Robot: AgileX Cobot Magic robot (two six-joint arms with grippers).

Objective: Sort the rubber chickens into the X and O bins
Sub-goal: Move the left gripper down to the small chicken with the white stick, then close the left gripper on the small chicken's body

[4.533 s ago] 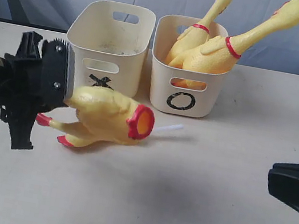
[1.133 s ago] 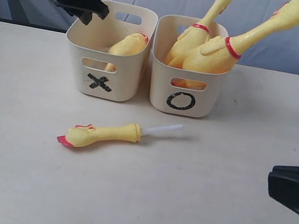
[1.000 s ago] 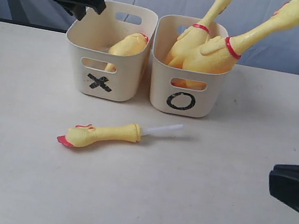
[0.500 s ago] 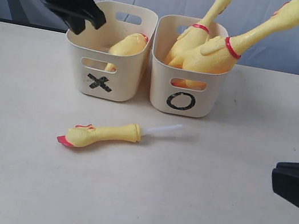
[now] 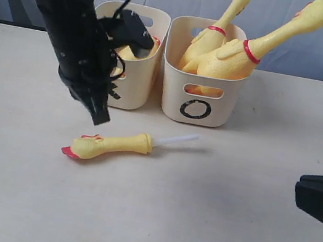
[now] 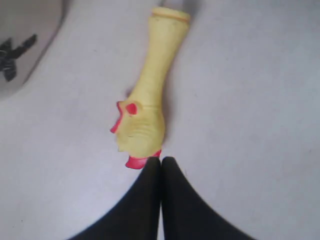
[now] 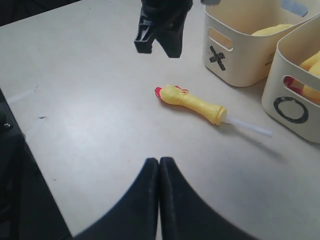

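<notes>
**Left arm swings over from the X tub to the last piece on the table**

A second ago the left gripper (image 5: 99, 116) hung at the front left corner of the cream plastic tub marked with a black X (image 5: 137, 89). It has since swung out in front of that tub and now sits high over the head end of the slim yellow rubber chicken fragment (image 5: 113, 145). Its jaws, part open a second ago, are now pressed together with nothing between them. In the left wrist view the tips sit right at the fragment's red beak, but they are still well above it.

The fragment has not moved. It lies on the pale table (image 5: 194, 221) in front of both tubs, its white tube (image 5: 177, 140) pointing toward the matching cream tub marked with a black O (image 5: 171, 101).

The headless yellow chicken body (image 7: 272, 31) rests inside the X tub. The two whole yellow rubber chickens (image 5: 239, 54) lean in the O tub with their necks sticking out over its rim.

The right gripper (image 7: 159, 161) hangs well off to the side with its jaws together and holding nothing.

Sorting looks nearly finished, with only the fragment left. The left jaws would have to part before they can take it
</notes>
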